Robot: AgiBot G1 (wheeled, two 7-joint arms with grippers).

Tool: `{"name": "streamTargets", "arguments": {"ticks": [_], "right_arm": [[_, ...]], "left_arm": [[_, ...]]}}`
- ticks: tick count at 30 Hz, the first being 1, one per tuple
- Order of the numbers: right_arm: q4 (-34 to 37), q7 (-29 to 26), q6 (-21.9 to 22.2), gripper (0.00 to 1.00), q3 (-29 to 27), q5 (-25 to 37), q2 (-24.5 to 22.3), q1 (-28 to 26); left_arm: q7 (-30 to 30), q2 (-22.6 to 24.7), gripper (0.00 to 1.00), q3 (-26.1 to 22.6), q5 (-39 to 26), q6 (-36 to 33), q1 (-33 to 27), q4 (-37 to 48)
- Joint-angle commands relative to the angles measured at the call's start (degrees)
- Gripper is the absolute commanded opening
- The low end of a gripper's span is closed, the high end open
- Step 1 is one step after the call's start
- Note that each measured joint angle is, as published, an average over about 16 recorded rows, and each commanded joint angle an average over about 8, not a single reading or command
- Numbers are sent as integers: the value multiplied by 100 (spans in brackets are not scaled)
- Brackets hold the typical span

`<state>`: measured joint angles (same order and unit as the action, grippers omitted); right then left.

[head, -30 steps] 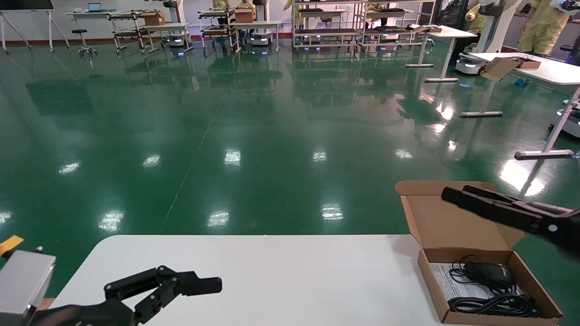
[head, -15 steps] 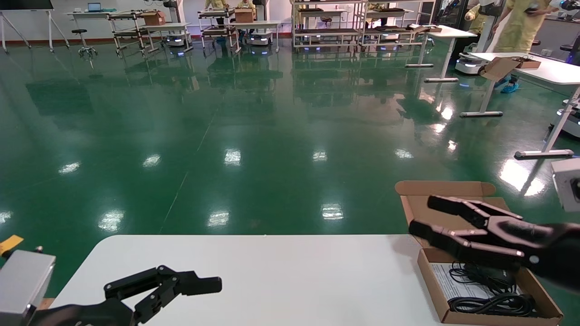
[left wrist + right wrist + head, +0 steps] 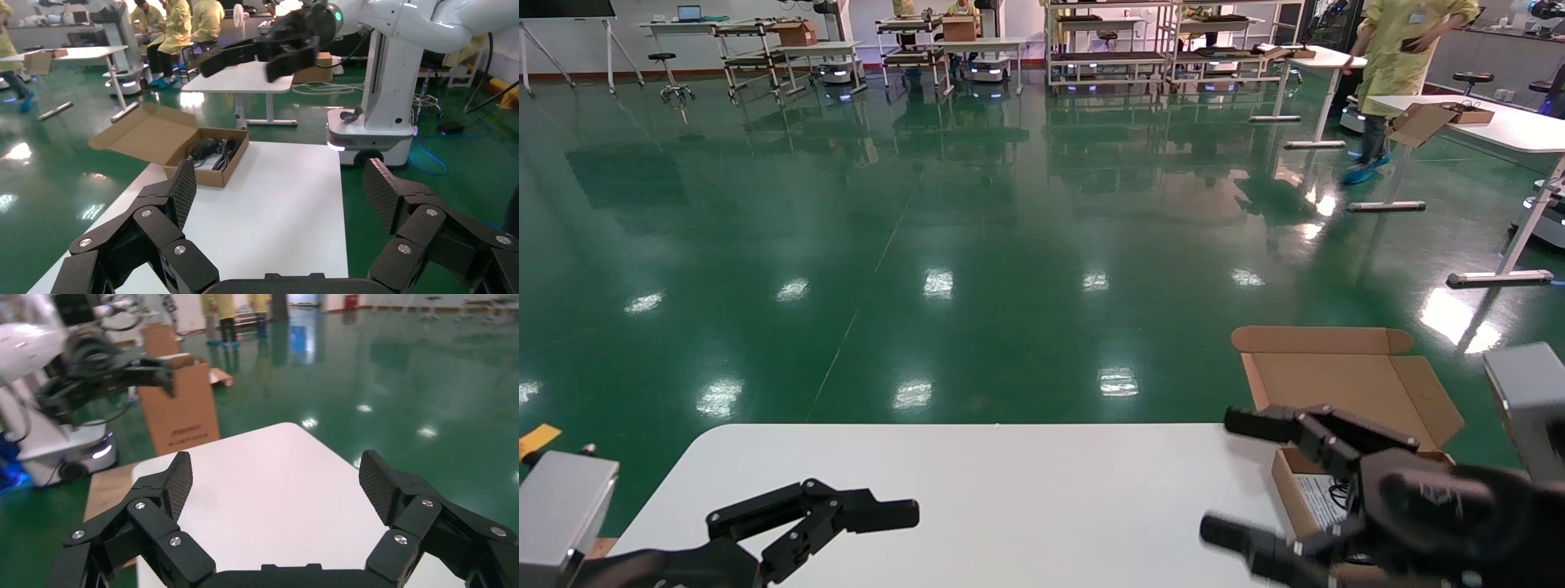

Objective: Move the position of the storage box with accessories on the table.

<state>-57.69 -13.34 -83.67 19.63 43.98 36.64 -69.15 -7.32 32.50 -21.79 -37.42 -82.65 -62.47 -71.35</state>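
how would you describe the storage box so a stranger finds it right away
Start at the big white table in front of the robot and go to its far right corner. The storage box is a shallow brown cardboard mailer, lid folded open, holding a black cable and leaflet; the bulkier carton behind is tall.

Both grippers are matte black linkage claws. The left gripper [image 3: 878, 514] has jointed bars, and the left wrist view shows silver round screw heads at the pivots and textured, cross-hatched pads [image 3: 184, 190] on the fingertips. A silver-grey box housing [image 3: 560, 510] sits at its wrist. The right gripper [image 3: 1238, 482] matches it, with a grey housing [image 3: 1528, 392] behind.
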Motion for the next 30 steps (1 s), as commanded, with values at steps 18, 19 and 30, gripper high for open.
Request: {"name": "streamTargets", "arguments": {"ticks": [18, 19, 30], "right_arm": [[-1765, 279, -234, 100, -402, -244, -182, 843], [-1797, 283, -240, 100, -410, -250, -186, 858], [-1671, 269, -219, 100, -386, -240, -176, 805]], "left_arm": [[0, -1, 100, 0, 1, 1, 1, 2], [0, -1, 100, 0, 1, 2, 1, 2], [0, -1, 100, 0, 1, 2, 1, 2]]}}
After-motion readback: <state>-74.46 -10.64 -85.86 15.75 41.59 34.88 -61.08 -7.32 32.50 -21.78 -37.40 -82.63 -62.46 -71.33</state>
